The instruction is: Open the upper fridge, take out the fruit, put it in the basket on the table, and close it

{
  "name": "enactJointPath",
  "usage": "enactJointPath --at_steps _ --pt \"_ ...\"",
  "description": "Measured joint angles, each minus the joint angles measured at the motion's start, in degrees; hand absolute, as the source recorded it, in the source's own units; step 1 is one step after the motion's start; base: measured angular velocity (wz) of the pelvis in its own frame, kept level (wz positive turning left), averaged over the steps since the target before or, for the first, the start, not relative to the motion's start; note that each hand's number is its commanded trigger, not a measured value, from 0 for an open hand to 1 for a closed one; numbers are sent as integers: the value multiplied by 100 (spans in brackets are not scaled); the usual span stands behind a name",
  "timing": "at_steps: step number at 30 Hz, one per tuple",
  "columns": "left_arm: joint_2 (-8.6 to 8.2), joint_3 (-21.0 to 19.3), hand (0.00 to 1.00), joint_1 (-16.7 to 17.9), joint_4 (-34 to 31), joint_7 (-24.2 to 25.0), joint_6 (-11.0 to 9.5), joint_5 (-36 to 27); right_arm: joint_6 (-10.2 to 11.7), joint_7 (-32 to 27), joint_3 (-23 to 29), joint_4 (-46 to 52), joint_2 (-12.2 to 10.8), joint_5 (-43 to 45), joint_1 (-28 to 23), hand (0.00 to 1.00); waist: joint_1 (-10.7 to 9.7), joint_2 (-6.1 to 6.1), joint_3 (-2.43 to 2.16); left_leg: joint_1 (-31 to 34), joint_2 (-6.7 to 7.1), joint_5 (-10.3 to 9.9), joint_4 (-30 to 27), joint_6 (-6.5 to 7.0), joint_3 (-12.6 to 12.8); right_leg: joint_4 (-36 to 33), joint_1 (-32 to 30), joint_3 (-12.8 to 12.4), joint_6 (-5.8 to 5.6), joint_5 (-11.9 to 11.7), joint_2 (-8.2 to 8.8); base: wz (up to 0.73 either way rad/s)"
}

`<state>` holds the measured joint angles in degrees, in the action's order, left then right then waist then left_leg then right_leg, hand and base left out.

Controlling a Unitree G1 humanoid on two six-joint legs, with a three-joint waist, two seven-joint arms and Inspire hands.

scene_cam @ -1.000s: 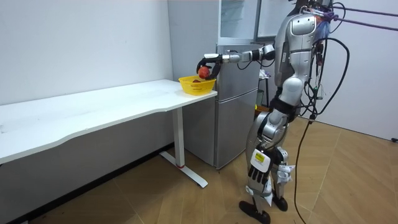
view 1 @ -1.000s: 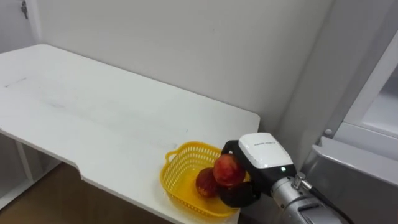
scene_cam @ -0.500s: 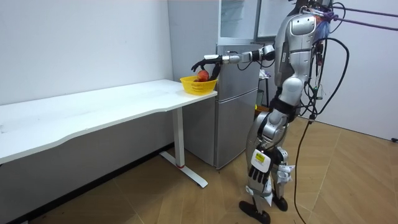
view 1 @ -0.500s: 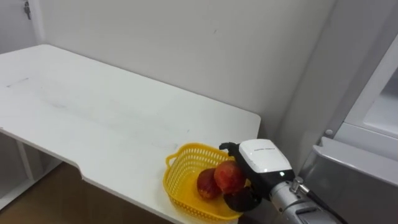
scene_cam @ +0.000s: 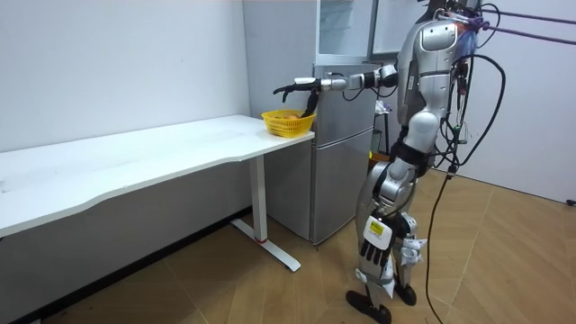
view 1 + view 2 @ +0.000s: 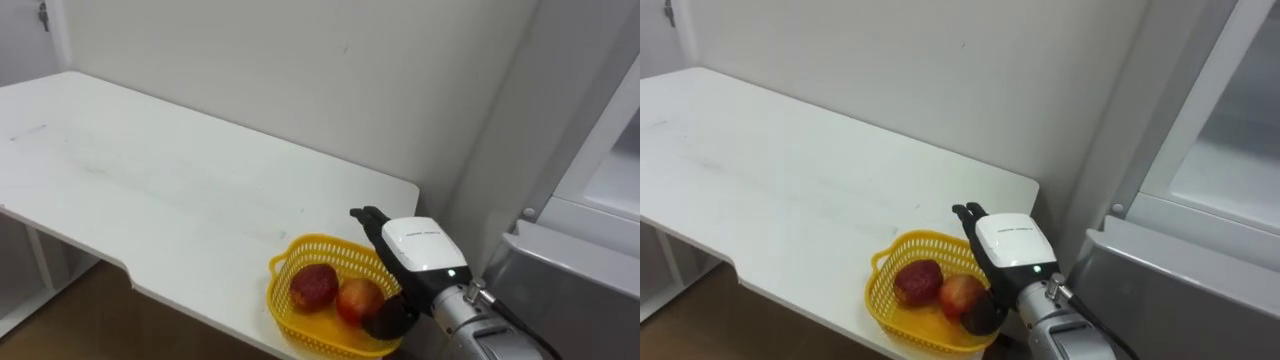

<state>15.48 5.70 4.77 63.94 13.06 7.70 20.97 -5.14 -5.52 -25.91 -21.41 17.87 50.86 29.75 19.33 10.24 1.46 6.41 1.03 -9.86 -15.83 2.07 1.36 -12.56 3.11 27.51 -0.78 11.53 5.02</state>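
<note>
Two round fruits abreast in basket; right hand fingers straight.

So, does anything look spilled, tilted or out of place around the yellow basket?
Nothing stands out. The yellow basket sits upright on the white table, near its front edge, with two red fruits inside. The right hand is open over its rim.

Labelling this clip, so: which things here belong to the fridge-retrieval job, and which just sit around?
Job: left red round fruit, right red round fruit, yellow plastic mesh basket holding both, open right hand, grey fridge.
Lying about: long white table.
</note>
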Motion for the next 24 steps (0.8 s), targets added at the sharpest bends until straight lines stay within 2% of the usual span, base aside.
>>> enactJointPath --at_steps 7,14,17,21,24 --pt "-7 -1 0 -2 -3 -8 64 0 -37 0 0 14 -15 -2 4 0 0 -77 -43 -5 -1 2 2 -1 4 -1 0 -8 0 0 -4 0" --pt "-5 15 0 -24 -8 -18 59 2 -56 1 0 55 -53 -400 4 0 -15 -95 -31 -14 0 1 -1 -1 -8 -1 3 -84 1 0 -10 0" --pt "-24 24 0 -22 -13 -66 56 3 -65 9 0 277 -98 -828 4 0 -48 -149 -5 10 -4 -17 -56 6 -20 -1 9 -70 1 0 -13 0" --pt "-46 21 0 47 -106 -133 58 2 -41 9 24 536 -199 -1190 5 0 -58 -266 -19 25 -12 -65 -145 19 -18 -9 15 -65 0 0 -15 0" --pt "-92 15 0 78 -140 -225 57 8 -15 9 34 740 -207 -1484 8 0 -55 -298 -31 27 -3 -65 -145 23 -17 -12 11 -64 0 0 -6 0"
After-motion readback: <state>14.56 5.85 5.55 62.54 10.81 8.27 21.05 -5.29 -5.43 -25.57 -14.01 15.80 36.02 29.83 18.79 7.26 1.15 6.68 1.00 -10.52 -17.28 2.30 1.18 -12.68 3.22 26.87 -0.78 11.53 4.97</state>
